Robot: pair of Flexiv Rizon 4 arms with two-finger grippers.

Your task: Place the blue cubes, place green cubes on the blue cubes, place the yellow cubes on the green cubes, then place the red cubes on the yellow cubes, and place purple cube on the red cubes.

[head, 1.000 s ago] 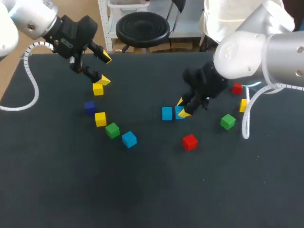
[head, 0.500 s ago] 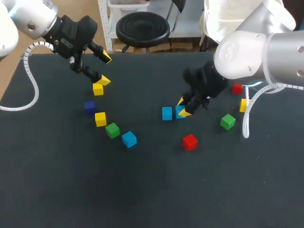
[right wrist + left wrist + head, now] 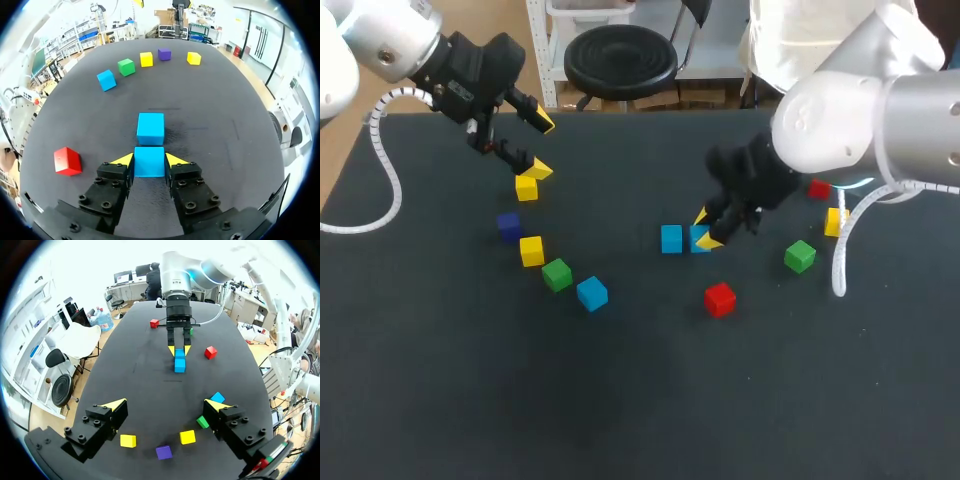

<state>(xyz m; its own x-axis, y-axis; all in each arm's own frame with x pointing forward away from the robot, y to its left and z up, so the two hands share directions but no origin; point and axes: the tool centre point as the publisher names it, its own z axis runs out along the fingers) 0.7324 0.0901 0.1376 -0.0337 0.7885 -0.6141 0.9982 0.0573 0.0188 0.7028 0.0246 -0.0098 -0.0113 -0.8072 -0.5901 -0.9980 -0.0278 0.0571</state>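
My right gripper (image 3: 149, 161) is shut on a blue cube (image 3: 149, 165) that rests on the black table, directly to the right of a second blue cube (image 3: 150, 128). The head view shows this pair (image 3: 671, 238) near the table's middle, with the right gripper (image 3: 704, 229) over its right cube. A third blue cube (image 3: 592, 293) lies at the left beside a green cube (image 3: 557, 274), a yellow cube (image 3: 531, 250) and a purple cube (image 3: 509, 225). My left gripper (image 3: 538, 146) hangs open, holding nothing, above another yellow cube (image 3: 526, 187).
A red cube (image 3: 720, 299) lies in front of the blue pair. A green cube (image 3: 800, 256), a yellow cube (image 3: 834, 221) and a red cube (image 3: 819, 186) sit at the right, near my right arm's cable.
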